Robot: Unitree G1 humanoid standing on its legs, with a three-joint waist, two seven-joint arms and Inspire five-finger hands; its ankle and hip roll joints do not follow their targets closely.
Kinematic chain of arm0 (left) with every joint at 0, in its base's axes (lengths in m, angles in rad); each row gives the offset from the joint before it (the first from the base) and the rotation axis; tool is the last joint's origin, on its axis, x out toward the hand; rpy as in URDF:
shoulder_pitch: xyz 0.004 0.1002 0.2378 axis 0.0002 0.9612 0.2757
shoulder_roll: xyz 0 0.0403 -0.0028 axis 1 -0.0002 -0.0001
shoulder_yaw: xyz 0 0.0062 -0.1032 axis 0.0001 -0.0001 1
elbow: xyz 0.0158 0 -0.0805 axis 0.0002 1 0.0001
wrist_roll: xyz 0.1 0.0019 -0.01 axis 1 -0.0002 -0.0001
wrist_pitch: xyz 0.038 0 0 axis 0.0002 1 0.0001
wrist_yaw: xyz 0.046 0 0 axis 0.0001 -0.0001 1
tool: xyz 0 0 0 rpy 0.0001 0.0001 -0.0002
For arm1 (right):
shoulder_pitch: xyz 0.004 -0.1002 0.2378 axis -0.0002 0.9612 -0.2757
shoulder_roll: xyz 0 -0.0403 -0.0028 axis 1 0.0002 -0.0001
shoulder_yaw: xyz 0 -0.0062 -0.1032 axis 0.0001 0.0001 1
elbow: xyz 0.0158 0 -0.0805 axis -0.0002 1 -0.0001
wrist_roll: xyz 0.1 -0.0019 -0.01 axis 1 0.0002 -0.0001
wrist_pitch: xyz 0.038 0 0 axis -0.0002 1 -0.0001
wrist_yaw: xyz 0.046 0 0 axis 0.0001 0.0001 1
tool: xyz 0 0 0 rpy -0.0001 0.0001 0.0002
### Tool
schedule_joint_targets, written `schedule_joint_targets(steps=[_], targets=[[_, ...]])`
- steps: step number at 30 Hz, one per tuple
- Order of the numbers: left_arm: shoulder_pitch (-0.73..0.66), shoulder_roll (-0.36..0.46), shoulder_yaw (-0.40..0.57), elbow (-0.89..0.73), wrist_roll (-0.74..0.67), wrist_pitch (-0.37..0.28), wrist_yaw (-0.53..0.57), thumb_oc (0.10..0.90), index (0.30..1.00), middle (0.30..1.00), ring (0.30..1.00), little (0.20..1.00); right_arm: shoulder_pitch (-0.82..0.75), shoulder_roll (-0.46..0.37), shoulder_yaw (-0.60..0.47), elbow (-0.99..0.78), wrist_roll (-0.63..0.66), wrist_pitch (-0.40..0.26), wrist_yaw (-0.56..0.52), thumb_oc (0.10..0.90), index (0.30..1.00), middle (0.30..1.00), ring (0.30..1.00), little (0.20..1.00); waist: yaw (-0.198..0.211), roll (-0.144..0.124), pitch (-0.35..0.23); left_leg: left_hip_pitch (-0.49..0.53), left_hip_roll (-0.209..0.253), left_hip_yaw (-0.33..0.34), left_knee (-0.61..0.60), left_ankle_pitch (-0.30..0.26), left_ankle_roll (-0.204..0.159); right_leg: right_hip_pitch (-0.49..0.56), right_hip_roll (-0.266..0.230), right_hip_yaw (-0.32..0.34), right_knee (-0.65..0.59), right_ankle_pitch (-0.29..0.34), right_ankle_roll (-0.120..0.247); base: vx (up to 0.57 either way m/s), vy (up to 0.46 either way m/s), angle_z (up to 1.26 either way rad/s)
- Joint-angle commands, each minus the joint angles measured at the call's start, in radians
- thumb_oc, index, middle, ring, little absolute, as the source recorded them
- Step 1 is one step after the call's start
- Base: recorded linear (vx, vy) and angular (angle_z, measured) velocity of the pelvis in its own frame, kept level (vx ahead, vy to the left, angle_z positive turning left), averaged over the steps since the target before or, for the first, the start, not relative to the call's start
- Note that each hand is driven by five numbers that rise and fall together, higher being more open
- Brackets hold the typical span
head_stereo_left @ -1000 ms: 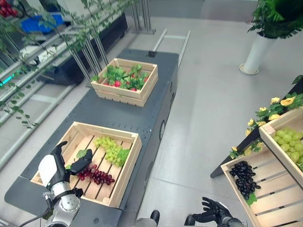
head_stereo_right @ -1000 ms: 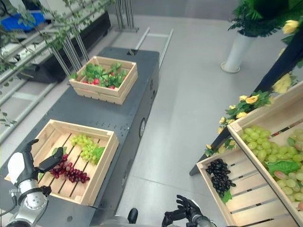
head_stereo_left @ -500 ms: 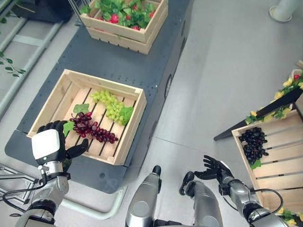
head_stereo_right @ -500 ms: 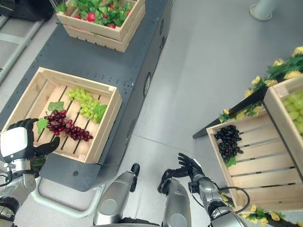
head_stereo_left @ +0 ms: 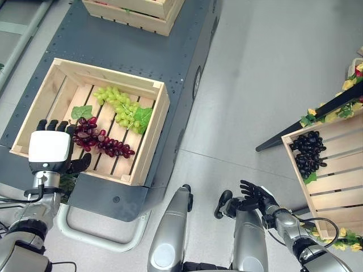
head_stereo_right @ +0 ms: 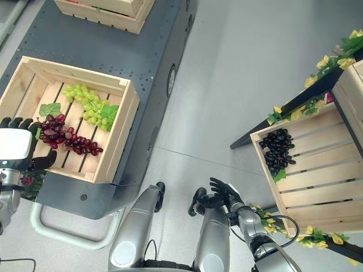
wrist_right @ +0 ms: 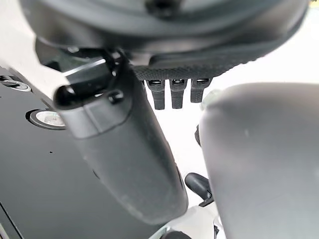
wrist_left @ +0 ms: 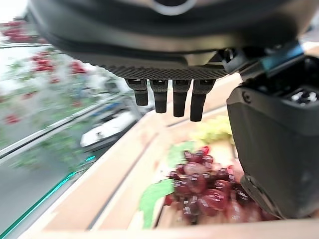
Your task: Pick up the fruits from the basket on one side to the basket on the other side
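Note:
A wooden crate (head_stereo_left: 154, 111) on the dark cart holds a bunch of red grapes (head_stereo_left: 102, 141) and a bunch of green grapes (head_stereo_left: 120, 109). My left hand (head_stereo_left: 50, 149) hovers open at the crate's near left corner, its fingers straight over the rim and just left of the red grapes (wrist_left: 204, 189). A second wooden crate (head_stereo_left: 334, 187) at the right holds black grapes (head_stereo_left: 308, 154). My right hand (head_stereo_left: 255, 196) hangs low near the floor, open and holding nothing.
The dark cart (head_stereo_left: 102, 42) carries another wooden crate (head_stereo_left: 136, 12) at its far end. A shelf edge with yellow flowers and leaves (head_stereo_left: 333, 105) runs above the right crate. Grey floor (head_stereo_left: 255, 85) lies between cart and shelf.
The camera has tilted further down, so the whole scene has shifted. My left hand has come down over the crate's near left rim beside the red grapes. The right hand stays low.

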Motion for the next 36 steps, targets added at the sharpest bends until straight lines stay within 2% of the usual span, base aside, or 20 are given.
schedule_joint_targets(steps=[1, 4, 6, 8, 12, 18, 26, 30, 31, 34, 36], targets=[[-0.039, 0.149, 0.063, -0.041, 0.044, 0.045, -0.004, 0.8, 0.9, 0.9, 0.9, 0.9, 0.038, -0.076, 0.004, -0.044, 0.022, -0.043, 0.054, 0.8, 0.9, 0.9, 0.9, 0.9, 0.018, 0.022, 0.003, 0.037, -0.032, 0.073, -0.029, -0.034, 0.057, 0.128, 0.055, -0.024, 0.028, -0.088, -0.058, 0.02, 0.006, 0.06], [-0.072, 0.203, 0.043, -0.1, 0.116, 0.027, -0.025, 0.8, 0.9, 0.9, 0.9, 0.9, 0.04, -0.08, 0.005, -0.046, 0.011, -0.058, 0.038, 0.8, 0.9, 0.9, 0.9, 0.9, 0.023, 0.014, 0.003, 0.014, -0.028, 0.066, -0.016, -0.036, 0.058, 0.108, 0.055, -0.029, 0.046, -0.09, -0.056, 0.01, -0.004, 0.04], [-0.109, 0.249, 0.024, -0.147, 0.194, -0.02, -0.072, 0.8, 0.9, 0.9, 0.9, 0.9, 0.039, -0.092, 0.007, -0.063, -0.038, -0.089, -0.005, 0.8, 0.9, 0.9, 0.9, 0.9, 0.024, 0.004, 0.003, -0.02, -0.02, 0.061, -0.012, -0.017, 0.061, 0.081, 0.057, -0.043, 0.051, -0.076, -0.063, -0.05, -0.017, 0.01], [-0.12, 0.275, -0.003, -0.189, 0.226, -0.051, -0.114, 0.8, 0.9, 0.9, 0.9, 0.9, 0.039, -0.103, 0.005, -0.072, -0.04, -0.08, -0.015, 0.8, 0.9, 0.9, 0.9, 0.9, 0.025, 0.0, 0.003, -0.034, -0.017, 0.057, -0.013, -0.011, 0.057, 0.068, 0.059, -0.045, 0.054, -0.072, -0.061, -0.03, -0.004, 0.0], [-0.127, 0.302, -0.024, -0.231, 0.216, -0.07, -0.159, 0.8, 0.9, 0.9, 0.9, 0.9, 0.043, -0.118, 0.002, -0.073, -0.034, -0.069, -0.014, 0.8, 0.9, 0.9, 0.9, 0.9, 0.027, -0.006, 0.003, -0.046, -0.017, 0.049, -0.018, -0.009, 0.056, 0.059, 0.062, -0.048, 0.052, -0.071, -0.06, -0.01, 0.004, 0.05], [-0.155, 0.341, -0.052, -0.247, 0.206, -0.093, -0.259, 0.8, 0.9, 0.9, 0.9, 0.9, 0.064, -0.122, -0.009, -0.058, -0.031, -0.1, 0.0, 0.8, 0.9, 0.9, 0.9, 0.9, 0.03, -0.02, 0.003, -0.087, -0.009, 0.039, 0.002, -0.011, 0.054, 0.031, 0.063, -0.055, 0.068, -0.07, -0.058, 0.01, 0.003, 0.05], [-0.226, 0.355, -0.114, -0.233, 0.169, -0.051, -0.406, 0.8, 0.9, 0.9, 0.9, 0.9, 0.054, -0.123, 0.007, -0.072, -0.001, -0.122, 0.007, 0.8, 0.9, 0.9, 0.9, 0.9, 0.034, -0.043, 0.003, -0.144, -0.003, 0.027, 0.002, 0.0, 0.052, -0.026, 0.067, -0.066, 0.078, -0.056, -0.052, -0.01, 0.007, 0.06], [-0.244, 0.357, -0.13, -0.225, 0.167, -0.033, -0.434, 0.8, 0.9, 0.9, 0.9, 0.9, 0.052, -0.123, 0.008, -0.073, 0.011, -0.136, 0.015, 0.8, 0.9, 0.9, 0.9, 0.9, 0.034, -0.045, 0.003, -0.155, -0.003, 0.026, 0.0, 0.003, 0.052, -0.038, 0.067, -0.069, 0.077, -0.052, -0.051, -0.01, 0.007, 0.04], [-0.246, 0.359, -0.13, -0.223, 0.166, -0.002, -0.456, 0.8, 0.9, 0.9, 0.9, 0.9, 0.055, -0.125, 0.008, -0.087, 0.017, -0.141, 0.018, 0.8, 0.9, 0.9, 0.9, 0.9, 0.034, -0.046, 0.003, -0.159, -0.003, 0.025, -0.005, 0.005, 0.051, -0.044, 0.067, -0.07, 0.073, -0.049, -0.049, -0.02, 0.005, 0.06], [-0.248, 0.357, -0.124, -0.201, 0.16, 0.03, -0.455, 0.8, 0.9, 0.9, 0.9, 0.9, 0.054, -0.124, 0.009, -0.099, 0.027, -0.148, 0.025, 0.8, 0.9, 0.9, 0.9, 0.9, 0.035, -0.05, 0.003, -0.164, -0.002, 0.022, -0.009, 0.004, 0.049, -0.048, 0.067, -0.073, 0.067, -0.047, -0.048, -0.01, 0.001, 0.02], [-0.263, 0.356, -0.127, -0.197, 0.16, 0.016, -0.426, 0.8, 0.9, 0.9, 0.9, 0.9, 0.051, -0.123, 0.018, -0.103, 0.039, -0.154, 0.028, 0.8, 0.9, 0.9, 0.9, 0.9, 0.036, -0.053, 0.003, -0.17, -0.002, 0.02, -0.008, 0.005, 0.049, -0.054, 0.068, -0.075, 0.067, -0.047, -0.049, 0.0, 0.0, 0.0]])
